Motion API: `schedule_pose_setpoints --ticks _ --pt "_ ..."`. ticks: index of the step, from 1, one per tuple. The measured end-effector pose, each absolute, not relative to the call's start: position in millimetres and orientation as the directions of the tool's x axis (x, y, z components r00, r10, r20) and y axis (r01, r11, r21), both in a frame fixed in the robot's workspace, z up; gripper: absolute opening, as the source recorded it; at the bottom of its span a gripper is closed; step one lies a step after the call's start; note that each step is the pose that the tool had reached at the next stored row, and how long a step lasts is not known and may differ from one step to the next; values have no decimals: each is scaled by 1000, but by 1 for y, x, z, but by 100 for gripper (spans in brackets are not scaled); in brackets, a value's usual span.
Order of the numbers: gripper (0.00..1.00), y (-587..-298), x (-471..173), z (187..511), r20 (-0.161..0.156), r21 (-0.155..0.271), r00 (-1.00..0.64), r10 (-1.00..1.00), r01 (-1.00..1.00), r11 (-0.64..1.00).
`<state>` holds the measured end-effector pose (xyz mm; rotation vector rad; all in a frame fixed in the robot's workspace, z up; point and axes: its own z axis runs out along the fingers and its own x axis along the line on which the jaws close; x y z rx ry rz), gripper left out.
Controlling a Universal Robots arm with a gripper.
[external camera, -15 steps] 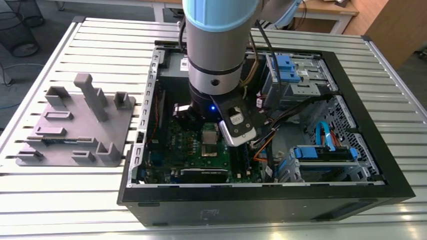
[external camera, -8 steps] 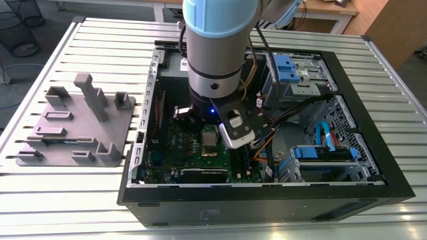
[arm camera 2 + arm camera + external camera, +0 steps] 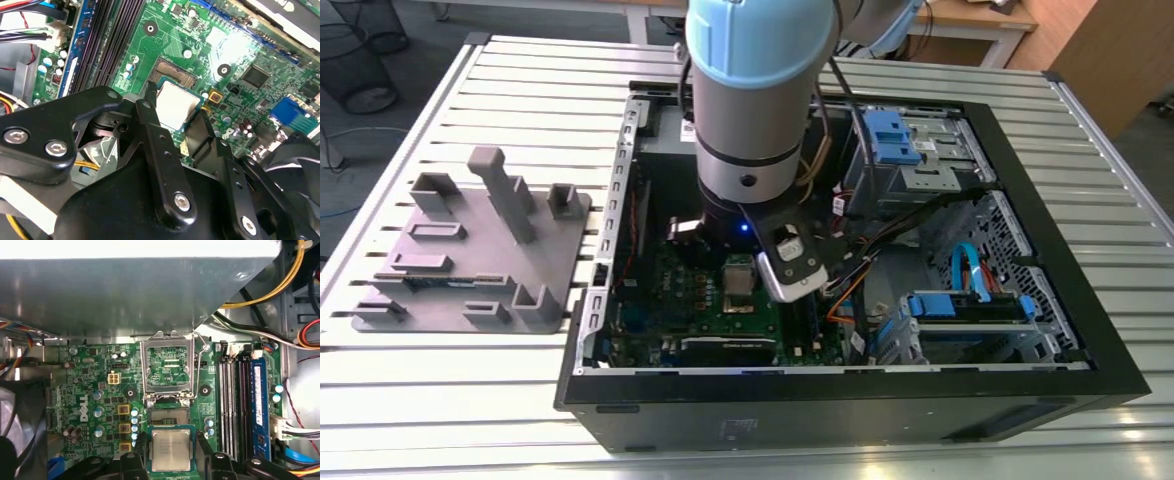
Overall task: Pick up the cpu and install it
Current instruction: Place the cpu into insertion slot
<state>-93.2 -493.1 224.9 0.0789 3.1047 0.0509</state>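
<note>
The cpu (image 3: 171, 450) is a small square chip with a pale silvery top and a green rim. My gripper (image 3: 171, 446) is shut on it, with one black finger (image 3: 136, 444) on each side. It hangs close over the green motherboard (image 3: 90, 390), just off to one side of the open socket (image 3: 169, 416). The socket's metal load plate (image 3: 169, 365) stands flipped up. In the second wrist view the cpu (image 3: 176, 104) sits between the fingertips (image 3: 150, 95), with the socket (image 3: 175, 74) beyond it. In the exterior view the gripper (image 3: 740, 272) reaches down inside the computer case (image 3: 1067, 300).
Dark memory slots (image 3: 232, 405) run beside the socket, and a fan (image 3: 15, 435) lies on its other side. Yellow and coloured cables (image 3: 280, 285) and blue drive brackets (image 3: 961, 305) crowd the case. A gray fixture block (image 3: 467, 250) stands on the slatted table at the exterior view's left.
</note>
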Motion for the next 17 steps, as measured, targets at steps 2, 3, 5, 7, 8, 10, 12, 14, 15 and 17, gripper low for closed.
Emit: schedule_pose_setpoints --ticks 2,3,5,7,8,10,12,14,15,17 --pt "47 -493 -93 221 -35 34 -998 51 50 998" --pt "47 -493 -93 219 -35 34 -998 51 50 998" --pt "47 -493 -93 216 -35 34 -998 51 50 998" --pt "47 -493 -93 212 -35 34 -998 51 50 998" --pt "47 -493 -93 210 -35 34 -998 51 50 998" --pt "47 -493 -93 208 -35 34 -998 51 50 998" --pt "47 -493 -93 207 -35 33 -998 51 50 998" --pt "47 -493 -93 206 -35 34 -998 51 50 998" --pt "47 -493 -93 205 -35 33 -998 51 50 998" --pt "47 -493 -93 203 -35 33 -998 51 50 998"
